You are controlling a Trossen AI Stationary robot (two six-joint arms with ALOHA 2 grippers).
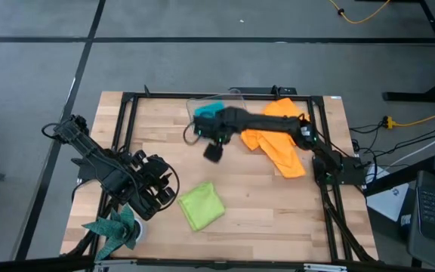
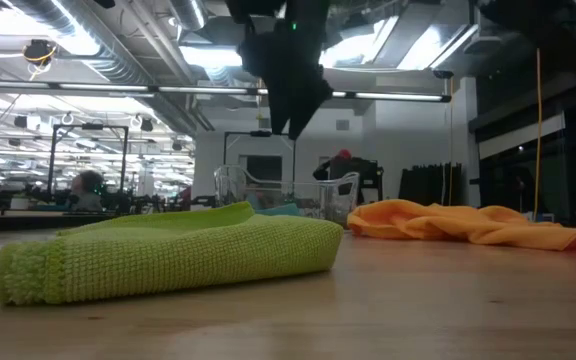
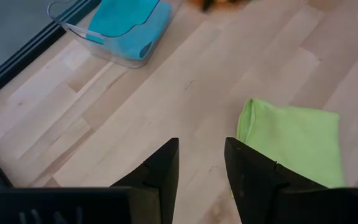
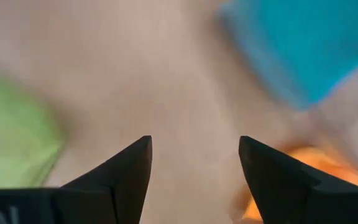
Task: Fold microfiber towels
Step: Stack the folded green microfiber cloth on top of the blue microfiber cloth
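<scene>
While poised above bare wood at mid-table, right gripper [image 1: 213,153] empty, fingers [image 4: 126,171] spread wide apart, nothing between them. Hanging clear of the tabletop [image 1: 278,204] in the low view, dark arm stretched in from the right edge, across the orange heap. Left gripper [image 1: 166,187] parked near the front left corner, fingers [image 3: 160,171] a narrow gap apart, empty too, aimed toward the table's middle.

Lime-green towel [image 1: 202,205] folded into a neat thick square, flat on the wood toward the front, just beside the left gripper and well apart from the right one. Seen close in the low view [image 2: 168,255] with a rounded folded edge facing the camera.

Turquoise-blue towel [image 1: 208,110] folded inside a clear plastic bin [image 1: 232,97] at the far edge of the table, near the right arm's wrist; bin and towel clear in the left wrist view [image 3: 126,25].

Orange towels [image 1: 278,143] unfolded, rumpled in one heap on the right half, partly under the right arm; cannot tell where one ends and the other begins. Heap low and spread in the low view [image 2: 468,225].

Dark teal-green spiky-leaved plant in a white pot at the front left corner, beside the left arm.
</scene>
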